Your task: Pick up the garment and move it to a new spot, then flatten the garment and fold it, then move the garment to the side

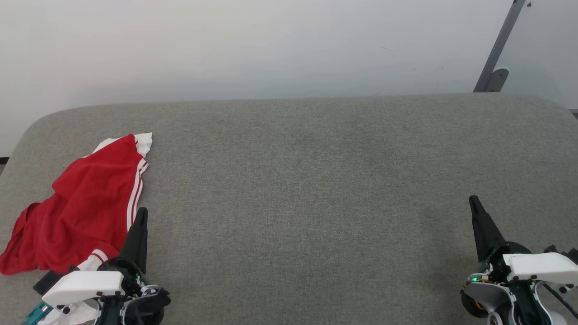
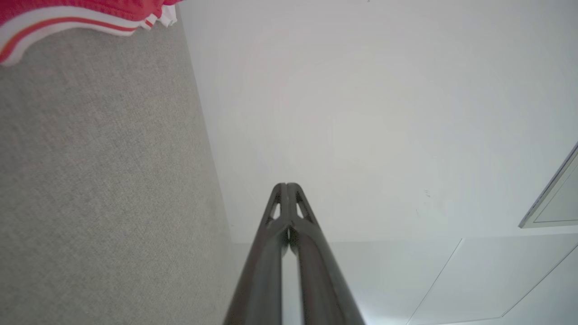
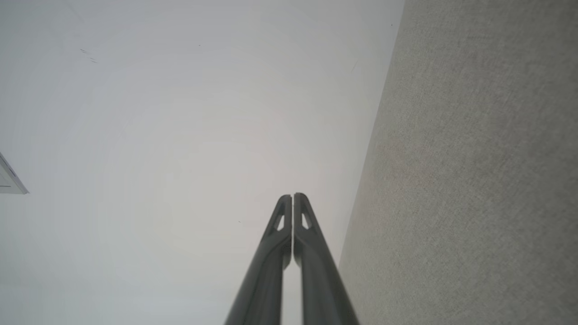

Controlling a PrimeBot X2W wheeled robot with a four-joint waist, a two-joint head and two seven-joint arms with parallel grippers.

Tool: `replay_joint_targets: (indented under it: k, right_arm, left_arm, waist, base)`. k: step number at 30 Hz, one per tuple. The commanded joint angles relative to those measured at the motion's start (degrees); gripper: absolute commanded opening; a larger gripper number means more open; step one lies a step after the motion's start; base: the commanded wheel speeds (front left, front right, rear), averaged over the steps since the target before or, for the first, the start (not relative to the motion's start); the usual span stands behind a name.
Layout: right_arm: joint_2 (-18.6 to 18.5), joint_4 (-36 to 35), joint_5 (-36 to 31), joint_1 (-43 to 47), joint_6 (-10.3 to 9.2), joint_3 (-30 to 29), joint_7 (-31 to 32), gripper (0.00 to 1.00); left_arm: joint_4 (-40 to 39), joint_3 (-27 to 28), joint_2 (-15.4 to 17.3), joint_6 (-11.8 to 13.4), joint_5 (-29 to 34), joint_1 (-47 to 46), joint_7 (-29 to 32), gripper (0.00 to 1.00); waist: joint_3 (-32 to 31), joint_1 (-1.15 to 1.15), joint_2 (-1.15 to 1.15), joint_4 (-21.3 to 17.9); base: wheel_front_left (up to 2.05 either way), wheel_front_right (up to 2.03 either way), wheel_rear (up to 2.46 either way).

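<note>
1. The garment [image 1: 86, 203] lies crumpled at the left end of the grey cushion [image 1: 316, 180] — red body up, a white striped edge toward the cushion's back.
2. The left gripper [image 1: 142, 212] is over the cushion's front-left part, just beside the garment, its fingers pressed together and empty.
3. The right gripper [image 1: 473, 201] — also closed on nothing — is over the cushion's front-right part.

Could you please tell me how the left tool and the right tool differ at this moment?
The left tool sits at the lower left of the head view, right beside the striped edge of the red T-shirt. The right tool sits at the lower right, with bare grey cushion around it. The left tool's tip leans to the right, and the right tool's tip leans to the left. Both are shut and hold nothing.
</note>
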Motion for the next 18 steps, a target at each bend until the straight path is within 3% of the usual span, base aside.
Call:
replay_joint_targets:
  k: [1,3,4,18]
  right_arm:
    - [-0.12,0.03,0.25,-0.27,0.0,0.06,0.05,0.0]
    - [-0.12,0.02,0.25,-0.27,0.0,0.06,0.05,0.0]
    - [0.0,0.01,0.0,0.0,0.0,0.02,0.0,1.0]
    - [-0.66,3.32,-3.02,-1.95,0.0,1.21,-2.12,1.0]
  left_arm:
    - [-0.04,0.07,0.08,0.11,0.16,-0.82,0.13,0.0]
    - [-0.04,0.07,0.08,0.11,0.16,-0.82,0.13,0.0]
    - [0.0,0.0,0.0,0.0,0.0,0.0,0.0,1.0]
    - [1.26,0.22,1.61,0.0,2.25,0.2,-2.06,1.0]
  waist:
    - [0.0,0.0,0.0,0.0]
    - [0.0,0.0,0.0,0.0]
    - [0.0,0.0,0.0,0.0]
    - [0.09,0.0,0.0,0.14]
  base:
    - [0.0,0.0,0.0]
    - [0.0,0.0,0.0]
    - [0.0,0.0,0.0]
    - [0.0,0.0,0.0]
